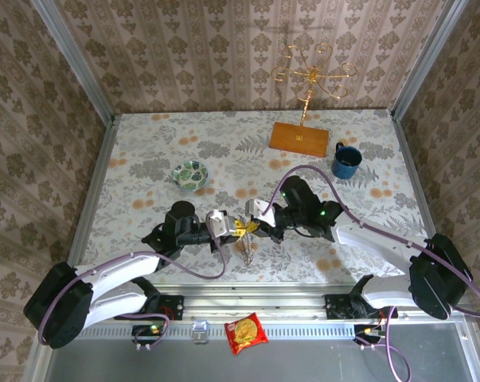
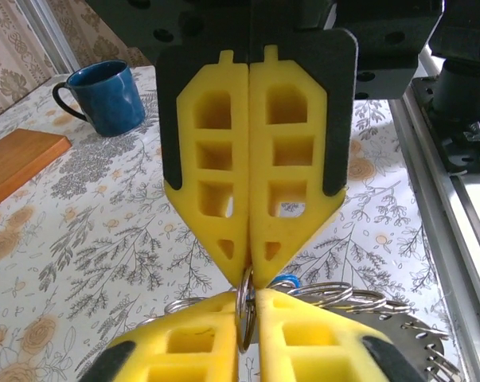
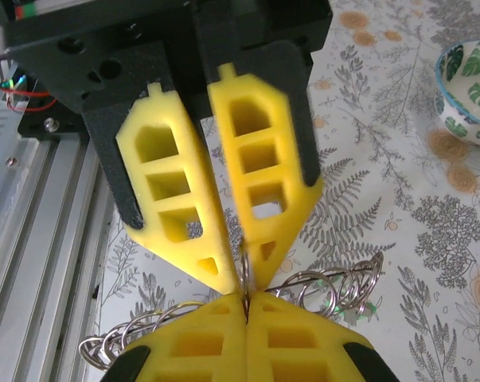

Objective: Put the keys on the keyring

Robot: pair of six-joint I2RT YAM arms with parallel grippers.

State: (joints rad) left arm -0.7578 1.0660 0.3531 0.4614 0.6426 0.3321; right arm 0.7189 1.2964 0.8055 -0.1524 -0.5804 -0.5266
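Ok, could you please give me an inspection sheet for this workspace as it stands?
Surface: floral tablecloth, flat.
Job's things: keyring mid-table; blue key head among its loops; green key not made out.
Clutter: green bowl, blue mug, gold wire stand on wooden base, snack packet in front, off the cloth.
Grippers: right claw shut on a keyring loop; left claw slightly parted around it, grip unclear.
Cables: purple cables looping along both arms.
Surroundings: patterned walls, metal frame posts.

Overhead camera looks down on table (image 1: pixel 144 151); wrist cameras (very close) face each other's fingers (image 2: pixel 291 151).
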